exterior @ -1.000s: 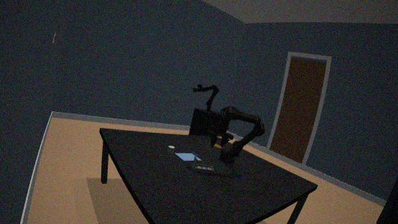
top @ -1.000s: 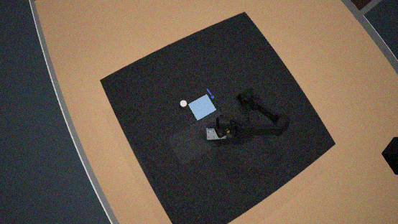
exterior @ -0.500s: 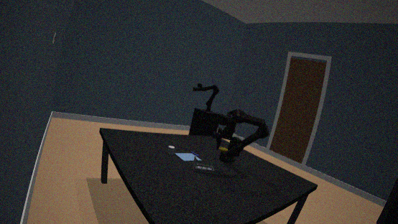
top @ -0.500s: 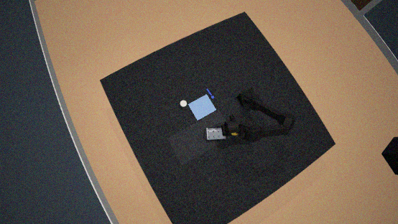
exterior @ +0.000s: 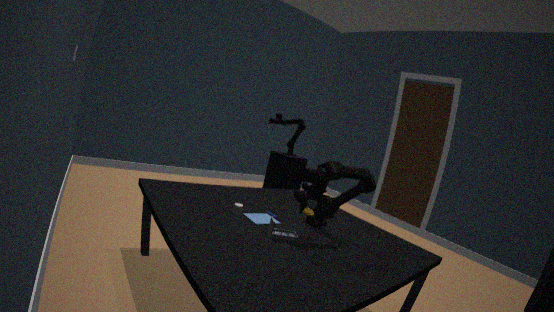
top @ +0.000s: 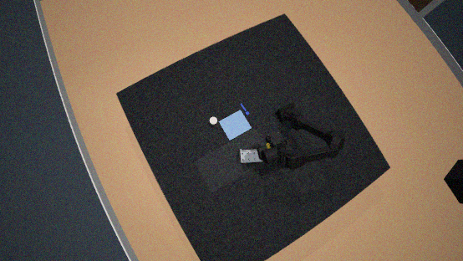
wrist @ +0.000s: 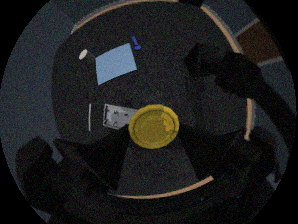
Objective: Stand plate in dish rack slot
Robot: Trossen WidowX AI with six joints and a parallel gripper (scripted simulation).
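While the arm (exterior: 345,182) bends low over the dark table (exterior: 240,260), its claw (wrist: 154,137) is clenched on the yellow plate (wrist: 153,127), which hangs above the table top and does not touch it. From where I stand, the plate (exterior: 308,211) shows only as a small yellow spot under the wrist. The grey dish rack (top: 250,156) lies just beside the claw, on the side away from the arm's base, and in the wrist view it sits partly behind the plate's edge; its rails are too small for me to tell apart. A light blue square sheet (top: 235,125) lies near the rack, further toward the middle of the table. A small white round thing (top: 213,120) sits just beside one corner of the sheet, and a short blue stick (top: 244,109) lies near another corner. These three things are apart from the rack. The table's edges are well away from the rack on all sides. A black box (top: 455,181) stands on the floor, far from the table.
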